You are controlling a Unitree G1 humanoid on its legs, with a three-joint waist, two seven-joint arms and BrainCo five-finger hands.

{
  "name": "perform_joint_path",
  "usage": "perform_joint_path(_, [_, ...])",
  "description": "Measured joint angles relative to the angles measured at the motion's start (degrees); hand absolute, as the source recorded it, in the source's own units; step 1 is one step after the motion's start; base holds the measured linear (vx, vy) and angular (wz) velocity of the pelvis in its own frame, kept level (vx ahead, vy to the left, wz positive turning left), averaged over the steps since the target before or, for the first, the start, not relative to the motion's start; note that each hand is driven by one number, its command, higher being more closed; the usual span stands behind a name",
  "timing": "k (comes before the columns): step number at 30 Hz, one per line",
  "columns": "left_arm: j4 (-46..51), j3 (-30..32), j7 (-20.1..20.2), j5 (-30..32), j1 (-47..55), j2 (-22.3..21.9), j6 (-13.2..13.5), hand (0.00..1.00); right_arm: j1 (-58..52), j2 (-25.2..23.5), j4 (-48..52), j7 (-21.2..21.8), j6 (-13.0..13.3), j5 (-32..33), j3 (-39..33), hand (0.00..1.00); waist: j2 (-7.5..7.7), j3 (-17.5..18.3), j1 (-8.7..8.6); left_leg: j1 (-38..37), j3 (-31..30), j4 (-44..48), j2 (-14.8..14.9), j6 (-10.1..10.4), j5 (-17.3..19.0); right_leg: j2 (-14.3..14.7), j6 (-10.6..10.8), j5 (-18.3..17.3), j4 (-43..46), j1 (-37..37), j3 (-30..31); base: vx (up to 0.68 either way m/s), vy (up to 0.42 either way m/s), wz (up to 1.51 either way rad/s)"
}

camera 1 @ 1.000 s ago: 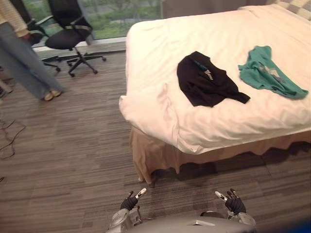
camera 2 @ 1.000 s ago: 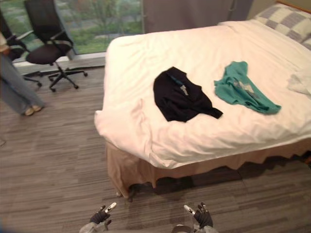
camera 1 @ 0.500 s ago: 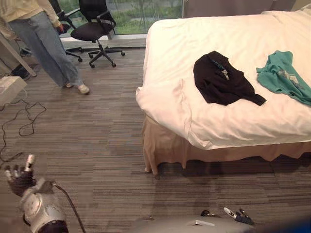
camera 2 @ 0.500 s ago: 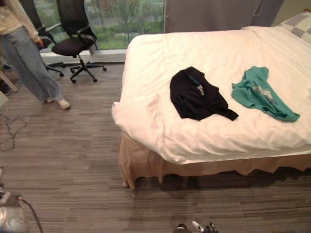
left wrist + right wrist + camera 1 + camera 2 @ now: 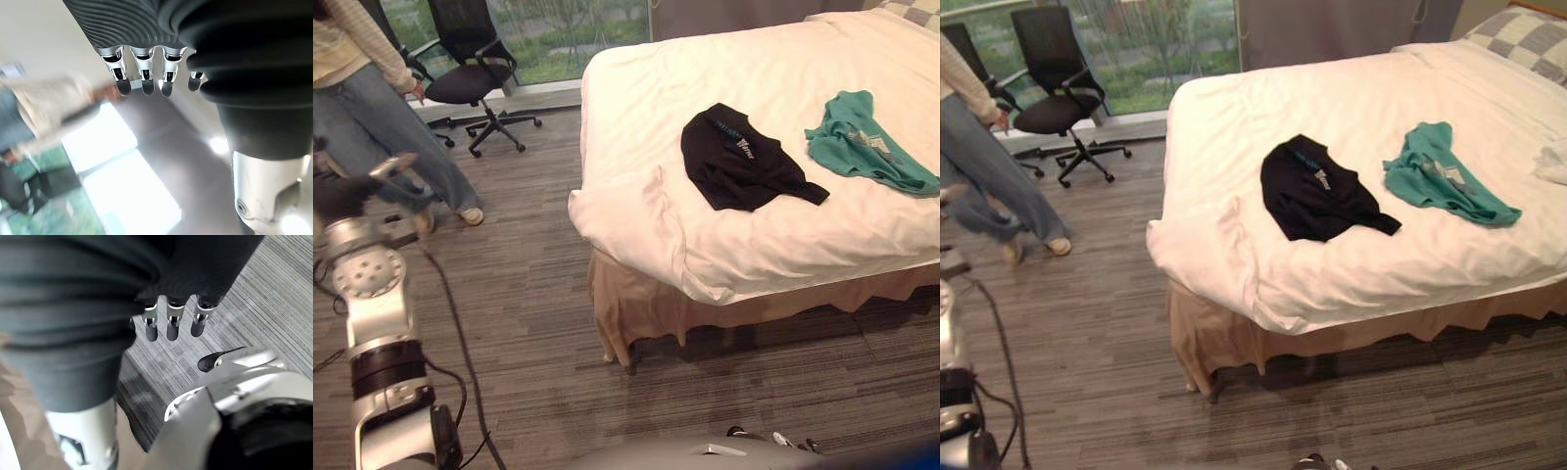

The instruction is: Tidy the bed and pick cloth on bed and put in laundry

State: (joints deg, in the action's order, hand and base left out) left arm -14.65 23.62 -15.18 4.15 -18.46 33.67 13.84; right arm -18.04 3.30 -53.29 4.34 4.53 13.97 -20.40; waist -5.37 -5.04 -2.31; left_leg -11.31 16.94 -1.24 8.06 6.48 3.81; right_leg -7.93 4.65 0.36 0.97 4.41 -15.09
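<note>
A black garment [image 5: 742, 163] lies crumpled near the foot of the white bed [image 5: 636, 206]. A teal garment [image 5: 864, 143] is spread to its right. Both lie loose and nothing touches them. My left hand [image 5: 342, 194] is raised at the far left over the floor, well away from the bed; its fingers [image 5: 143, 73] are straight and hold nothing. My right hand [image 5: 790, 443] hangs low at the bottom edge above the carpet, with its fingers [image 5: 169, 325] straight and empty.
A person [image 5: 372, 98] in jeans walks on the floor at the upper left, close to my raised left arm. Black office chairs [image 5: 470, 70] stand by the window. A checked pillow [image 5: 1528, 37] and a small white cloth [image 5: 1552, 162] lie at the bed's right.
My left arm has swung up from low at the left to chest height. The right hand has sunk toward the bottom edge. The person has stepped along the floor. The camera has shifted.
</note>
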Motion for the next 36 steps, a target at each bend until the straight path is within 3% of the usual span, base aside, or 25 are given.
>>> perform_joint_path(6, [-2.69, -8.8, 1.55, 6.59, -5.27, 1.82, -6.15, 0.0, -0.43, 0.2, 0.54, -0.08, -3.11, -0.11, -1.72, 0.0, -0.61, -0.49, -1.5, 0.23, 1.72, -0.05, -0.09, -0.44, 0.27, 0.23, -0.31, 0.64, 1.07, -2.13, 2.34, -0.08, 0.002, -0.19])
perform_joint_path(9, [-5.15, -12.53, 1.4, 10.37, -6.97, 1.72, -9.98, 0.0, -0.98, 0.67, 2.44, -0.06, -4.59, -0.15, -1.7, 0.0, -1.3, -2.07, -2.77, 2.3, 3.29, 1.33, -0.44, -0.83, 2.23, -0.74, -0.08, -1.87, 6.5, -7.1, 4.61, -0.11, 0.008, -0.28])
perform_joint_path(11, [-5.25, -14.6, 0.84, 12.55, -7.36, 0.15, -12.52, 0.0, -0.84, 2.05, 5.27, -0.07, -6.07, -0.15, -0.9, 0.0, -1.58, -3.42, -3.62, 4.92, 5.03, 2.98, -1.75, -1.04, 2.78, -2.86, 0.37, -4.84, 14.35, -13.81, 6.76, -0.09, 0.022, -0.3])
perform_joint_path(12, [-5.34, -16.39, -0.84, 13.41, -8.3, -1.59, -14.71, 0.0, -0.26, 3.3, 7.51, -0.09, -6.44, -0.13, -0.42, 0.0, -0.74, -4.7, -4.28, 7.06, 5.94, 4.27, -3.43, -1.42, 3.07, -5.04, 0.74, -7.23, 20.23, -18.79, 8.94, -0.1, 0.011, -0.28])
perform_joint_path(13, [-5.37, -18.19, -1.87, 13.43, -8.69, -2.08, -16.02, 0.0, 0.34, 4.18, 8.09, -0.1, -6.64, -0.12, 0.06, 0.0, -0.83, -5.21, -4.57, 8.55, 6.08, 4.78, -4.31, -1.55, 3.15, -6.12, 1.09, -8.03, 22.4, -21.3, 9.75, -0.08, 0.013, -0.03])
perform_joint_path(15, [-6.64, -23.27, -4.95, 13.46, -12.22, -5.06, -20.08, 0.0, 3.24, 6.92, 10.69, -0.42, -6.99, -0.01, 0.47, 0.0, -2.34, -9.2, -7.62, 12.09, 8.58, 5.6, -5.27, -1.56, 3.11, -8.18, 1.88, -8.61, 25.46, -26.18, 10.86, 0.0, 0.02, 0.14])
perform_joint_path(16, [-7.41, -23.88, -5.36, 13.46, -13.64, -5.9, -20.92, 0.0, 3.52, 7.02, 11.63, -0.5, -7.06, 0.02, 0.59, 0.0, -2.5, -10.21, -7.84, 12.57, 9.72, 5.96, -4.99, -1.29, 2.82, -8.21, 1.59, -8.47, 25.86, -27.01, 11.26, 0.05, -0.003, -0.1])
perform_joint_path(21, [-6.87, -26.87, -9.05, 13.43, -20.15, -6.32, -25.79, 0.0, 4.86, 6.82, 20.28, -0.51, -7.24, 1.65, 3.06, 0.0, -0.37, -13.2, -7.77, 17.24, 14.85, 12.59, -2.45, -0.86, 2.73, -7.81, 0.48, -8.74, 28.01, -31.21, 12.35, 0.11, -0.044, -0.06])
perform_joint_path(26, [-3.29, -27.05, -11.6, 13.35, -23.93, -5.52, -31.17, 0.0, 8.05, 6.68, 25.78, -0.22, -6.11, 2.84, 5.69, 0.0, 0.88, -16.43, -7.39, 22.59, 17.5, 21.75, 1.03, -1.11, 4.81, -7.27, 0.46, -8.73, 28.09, -32.97, 12.76, 0.06, 0.004, 0.01])
perform_joint_path(32, [-3.3, -27.06, -11.34, 13.47, -29.57, -5.26, -36.11, 0.0, 9.31, 6.6, 28.48, 0.27, -5.69, 5.32, 7.69, 0.0, 3.48, -20.6, -6.59, 29.07, 18.59, 31.68, 5.72, -1.93, 7.56, -5.68, -0.09, -8.38, 28.55, -36.06, 12.76, -0.03, 0.011, -0.04])
perform_joint_path(35, [-3.38, -28.47, -9.62, 13.56, -33.42, -4.01, -37.24, 0.0, 9.71, 6.32, 30.52, 1.14, -5.24, 9.12, 7.76, 0.0, 4.09, -22.39, -6.26, 35.06, 17.29, 37.54, 9.01, -2.65, 9.19, -4.03, -0.72, -7.9, 30.05, -40.05, 12.69, -0.07, -0.002, -0.02])
perform_joint_path(36, [-3.39, -28.75, -9.25, 14.12, -34.68, -3.66, -37.3, 1.0, 10.15, 6.32, 31.07, 1.44, -5.24, 10.24, 7.84, 0.0, 4.41, -23.51, -6.35, 36.23, 16.77, 38.67, 9.57, -2.79, 9.32, -3.8, -0.72, -7.9, 30.13, -40.43, 12.57, -0.05, 0.024, 0.02])
